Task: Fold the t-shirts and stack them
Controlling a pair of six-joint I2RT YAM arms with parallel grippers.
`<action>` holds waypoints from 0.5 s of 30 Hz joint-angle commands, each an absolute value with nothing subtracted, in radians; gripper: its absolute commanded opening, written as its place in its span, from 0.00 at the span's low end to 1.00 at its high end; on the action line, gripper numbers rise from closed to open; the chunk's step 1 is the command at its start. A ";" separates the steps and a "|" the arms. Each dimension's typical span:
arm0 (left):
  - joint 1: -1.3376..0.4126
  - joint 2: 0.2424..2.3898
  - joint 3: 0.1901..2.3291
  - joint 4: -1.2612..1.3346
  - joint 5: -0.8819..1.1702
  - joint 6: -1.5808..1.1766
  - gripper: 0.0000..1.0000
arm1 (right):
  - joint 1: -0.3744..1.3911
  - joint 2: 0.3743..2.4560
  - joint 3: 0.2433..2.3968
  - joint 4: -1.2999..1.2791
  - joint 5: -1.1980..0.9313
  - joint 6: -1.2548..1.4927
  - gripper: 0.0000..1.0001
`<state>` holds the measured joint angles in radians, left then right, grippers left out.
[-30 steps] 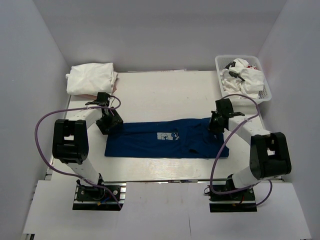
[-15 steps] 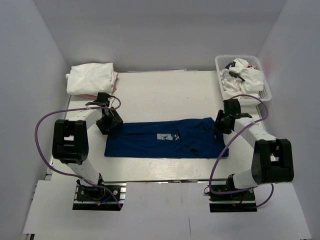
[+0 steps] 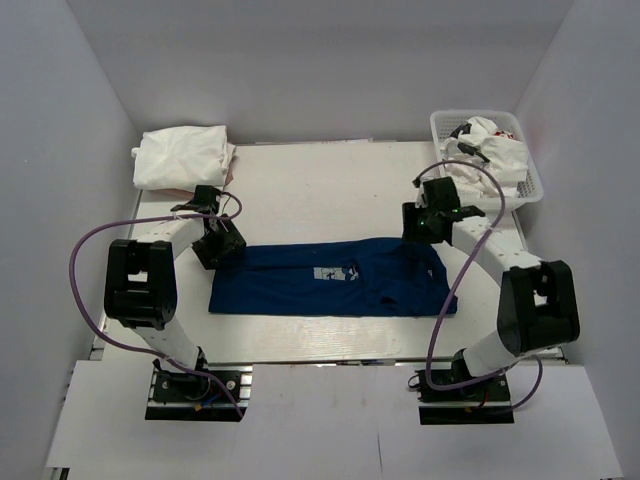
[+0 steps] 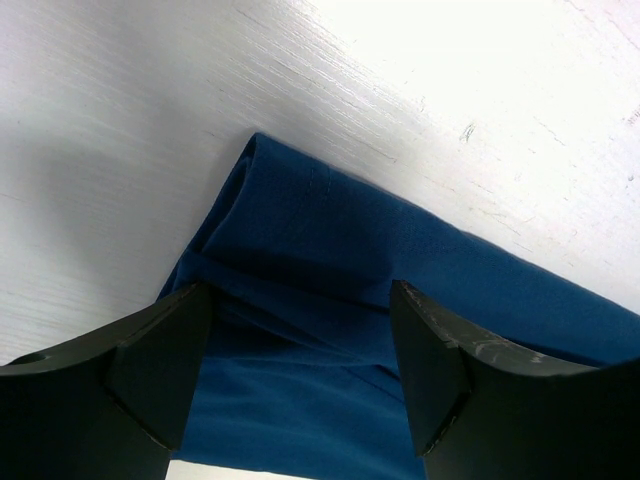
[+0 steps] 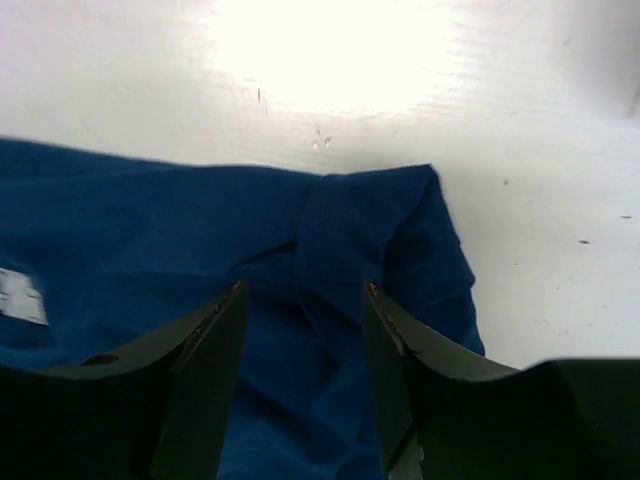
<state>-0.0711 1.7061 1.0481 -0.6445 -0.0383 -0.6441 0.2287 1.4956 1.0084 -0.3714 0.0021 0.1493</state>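
Top external: right gripper (image 3: 414, 226) has shifted back-left over navy t-shirt (image 3: 330, 277).

A robotics lab test cell: plain white walls (image 3: 320, 70) box in a white table (image 3: 330, 190), with two cabled robot arms (image 3: 140, 285) bolted at its near edge.

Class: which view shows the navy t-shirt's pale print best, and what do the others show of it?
Top external: the print sits whole in the middle of the spread navy t-shirt. The right wrist view catches only a pale sliver at its left edge; the left wrist view shows just a blue corner, no print.
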 commanded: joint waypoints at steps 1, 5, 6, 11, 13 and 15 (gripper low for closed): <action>-0.063 1.730 1.011 -0.653 -0.087 -0.624 0.82 | 0.284 1.545 1.034 -0.414 0.104 0.036 0.54; -0.063 1.730 1.011 -0.653 -0.087 -0.624 0.82 | 0.330 1.621 1.068 -0.445 0.228 0.028 0.53; -0.063 1.739 1.011 -0.653 -0.097 -0.624 0.82 | 0.342 1.641 1.068 -0.449 0.254 0.041 0.52; -0.063 1.749 1.002 -0.653 -0.097 -0.624 0.82 | 0.351 1.658 1.092 -0.448 0.468 0.151 0.26; -0.063 1.749 1.002 -0.653 -0.107 -0.624 0.82 | 0.348 1.629 1.078 -0.417 0.466 0.169 0.10; -0.063 1.749 1.002 -0.653 -0.107 -0.624 0.82 | 0.342 1.614 1.071 -0.387 0.448 0.210 0.04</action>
